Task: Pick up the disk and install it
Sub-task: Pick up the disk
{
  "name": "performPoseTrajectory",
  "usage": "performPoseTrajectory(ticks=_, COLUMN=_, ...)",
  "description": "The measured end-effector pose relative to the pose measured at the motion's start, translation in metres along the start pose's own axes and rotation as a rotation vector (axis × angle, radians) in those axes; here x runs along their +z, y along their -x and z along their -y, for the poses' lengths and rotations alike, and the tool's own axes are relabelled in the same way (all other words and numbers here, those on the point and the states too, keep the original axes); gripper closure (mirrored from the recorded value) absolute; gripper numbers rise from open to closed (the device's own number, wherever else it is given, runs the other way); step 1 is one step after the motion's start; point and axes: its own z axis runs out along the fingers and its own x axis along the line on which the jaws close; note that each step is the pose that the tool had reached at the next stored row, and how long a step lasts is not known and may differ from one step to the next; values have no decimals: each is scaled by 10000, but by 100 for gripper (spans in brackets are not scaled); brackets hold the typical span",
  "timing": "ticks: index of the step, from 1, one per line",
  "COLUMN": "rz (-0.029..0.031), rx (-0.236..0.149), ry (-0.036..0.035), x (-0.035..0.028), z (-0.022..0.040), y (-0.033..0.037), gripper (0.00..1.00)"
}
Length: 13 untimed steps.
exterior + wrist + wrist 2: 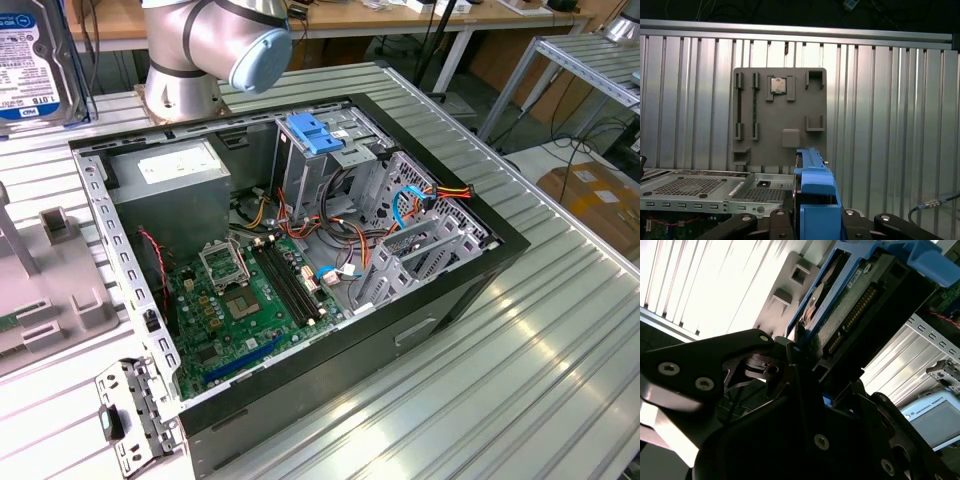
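The disk (35, 60) hangs in the air at the exterior view's far left, above the table, its white-and-blue label facing the camera. In the second wrist view the disk (855, 295) shows its connector edge, circuit board and blue side rail, and it sticks out from my gripper (802, 352), whose black fingers are shut on it. In the first wrist view the blue rail of the disk (816, 192) stands between the two sides of my gripper (817, 222). The disk is off to the side of the open computer case (420, 310), beyond its power-supply end.
Inside the case stand a grey power supply (170, 180), a metal drive cage with a blue cap (315, 135), the motherboard (240, 305) and loose cables. A grey holder plate (780, 117) carrying a chip lies on the ribbed table below the disk. The arm's base (185, 85) stands behind the case.
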Motion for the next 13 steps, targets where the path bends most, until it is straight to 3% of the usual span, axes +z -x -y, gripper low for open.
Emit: performPoseTrajectory(ticks=13, rz=0, rx=0, ry=7, x=-6, z=219, y=-9, gripper=64)
